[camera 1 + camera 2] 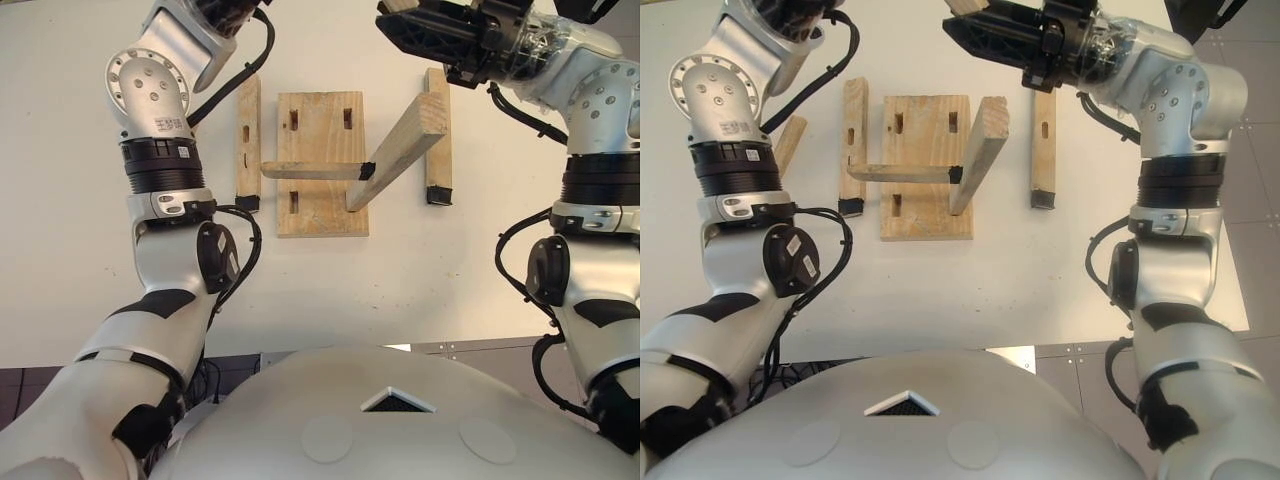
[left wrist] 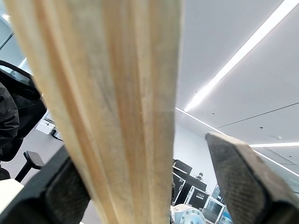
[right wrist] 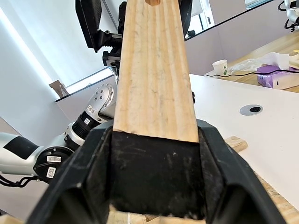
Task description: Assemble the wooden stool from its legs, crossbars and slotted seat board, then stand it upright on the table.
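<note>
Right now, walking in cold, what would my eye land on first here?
Probably the flat, pale wooden seat board with rectangular slots, lying in the middle of the white table, with one tilted wooden leg rising from it and a thin wooden crossbar running from that leg towards the robot's left. Next, the right gripper, above the table's far part, shut on a black-capped wooden leg.

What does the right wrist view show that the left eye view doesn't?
Right wrist view: a cup and a round hole cover in the table behind. Left eye view: the whole seat board with an upright leg in it, a crossbar, and two flat legs beside it. Both: the right gripper and the held leg.
</note>
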Controlling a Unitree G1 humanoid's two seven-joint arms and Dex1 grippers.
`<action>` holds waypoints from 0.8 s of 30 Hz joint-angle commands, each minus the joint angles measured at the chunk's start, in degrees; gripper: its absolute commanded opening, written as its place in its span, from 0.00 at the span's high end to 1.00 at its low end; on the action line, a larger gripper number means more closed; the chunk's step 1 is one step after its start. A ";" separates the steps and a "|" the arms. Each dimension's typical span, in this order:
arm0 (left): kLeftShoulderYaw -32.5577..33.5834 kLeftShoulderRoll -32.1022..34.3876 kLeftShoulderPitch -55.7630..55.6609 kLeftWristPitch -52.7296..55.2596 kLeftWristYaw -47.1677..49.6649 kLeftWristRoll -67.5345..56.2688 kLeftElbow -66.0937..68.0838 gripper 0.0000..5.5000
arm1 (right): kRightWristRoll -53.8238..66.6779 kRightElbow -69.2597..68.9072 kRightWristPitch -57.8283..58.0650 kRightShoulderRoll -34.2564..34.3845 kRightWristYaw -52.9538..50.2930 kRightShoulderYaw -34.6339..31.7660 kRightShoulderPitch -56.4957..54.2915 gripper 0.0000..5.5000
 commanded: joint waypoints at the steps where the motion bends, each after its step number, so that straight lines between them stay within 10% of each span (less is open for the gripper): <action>1: -0.17 -0.34 -0.94 -0.28 0.86 0.68 0.89 0.35 | 1.21 -1.10 0.96 0.59 -0.86 -0.40 -0.33 0.63; 10: 0.87 0.55 -1.30 -3.14 1.95 2.05 3.03 0.61 | 2.01 -0.39 0.37 0.79 -1.74 -0.63 -0.44 0.63; 24: -0.81 2.12 -1.44 -8.19 -0.19 6.92 4.83 0.62 | 0.13 2.37 -0.23 0.59 -1.82 0.80 -2.42 0.50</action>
